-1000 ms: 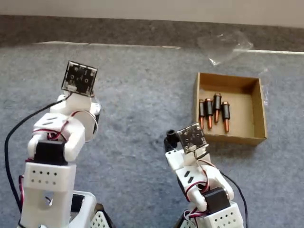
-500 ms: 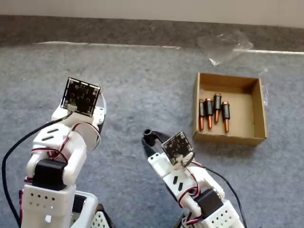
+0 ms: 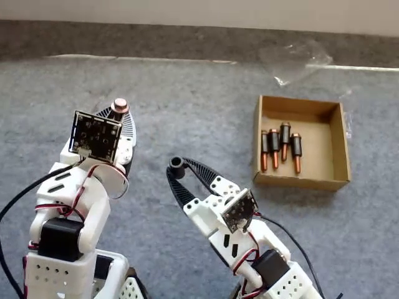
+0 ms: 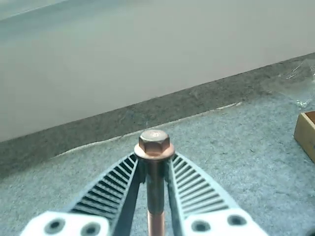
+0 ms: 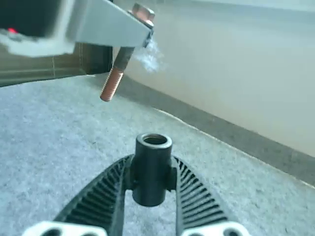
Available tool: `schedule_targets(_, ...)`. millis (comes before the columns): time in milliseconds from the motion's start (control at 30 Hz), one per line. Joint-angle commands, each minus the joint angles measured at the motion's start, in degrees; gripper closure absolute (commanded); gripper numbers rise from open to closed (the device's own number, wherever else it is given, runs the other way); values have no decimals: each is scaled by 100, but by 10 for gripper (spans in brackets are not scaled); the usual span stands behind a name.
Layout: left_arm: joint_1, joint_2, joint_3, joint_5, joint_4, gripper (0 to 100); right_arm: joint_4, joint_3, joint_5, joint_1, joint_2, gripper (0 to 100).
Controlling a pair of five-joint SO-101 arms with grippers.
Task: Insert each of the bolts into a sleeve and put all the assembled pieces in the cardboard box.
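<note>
- Where the grey, carpet-like table (image 3: 187, 93) spreads under both arms, it carries the cardboard box on its right side and a clear plastic bag beyond that.
- The left arm (image 3: 75, 205) stands at the table's near left, its wrist raised well away from the box.
- The right arm (image 3: 249, 243) stands at the near right, with its wrist angled toward the left arm.
- The cardboard box (image 3: 256, 137) sits open-topped to the right of the right arm, apart from both grippers.
- The plastic bag (image 3: 296, 61) lies crumpled just behind the box.
- The left gripper (image 4: 154, 158) has its fingers closed to a narrow gap, pinching the shank of a bolt.
- The right gripper (image 5: 152, 169) has its fingers drawn in around a sleeve, clamping it on both sides near the tips.
- Four assembled pieces (image 3: 280, 146), copper bolts in black sleeves, lie side by side on the box floor, near its left wall.
- The sleeve (image 3: 176, 164) is black and sits between the right fingertips with its open bore facing up, off the table and to the left of the box.
- The bolt (image 3: 120, 105) is copper-coloured, its hex head poking past the left fingertips. From the right wrist it hangs tilted, threaded end lowest, above and beyond the sleeve without touching it.
</note>
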Motion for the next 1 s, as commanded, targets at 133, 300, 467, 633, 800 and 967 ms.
schedule_targets(133,189,-145,40,35,-967,993,-435,549,79,-57,-31,995)
schedule_targets(300,936,-145,57,35,-1310,993,-400,611,79,-57,-13,995)
schedule_targets(467,1411,-101,57,26,-1670,993,-66,611,79,-48,-22,995)
schedule_targets(633,1437,-101,66,18,-2066,993,57,611,70,224,-66,995)
schedule_targets(800,1587,-154,66,26,-2347,993,75,602,62,356,-66,995)
schedule_targets(967,2167,-154,154,949,-2690,993,75,620,70,356,-66,995)
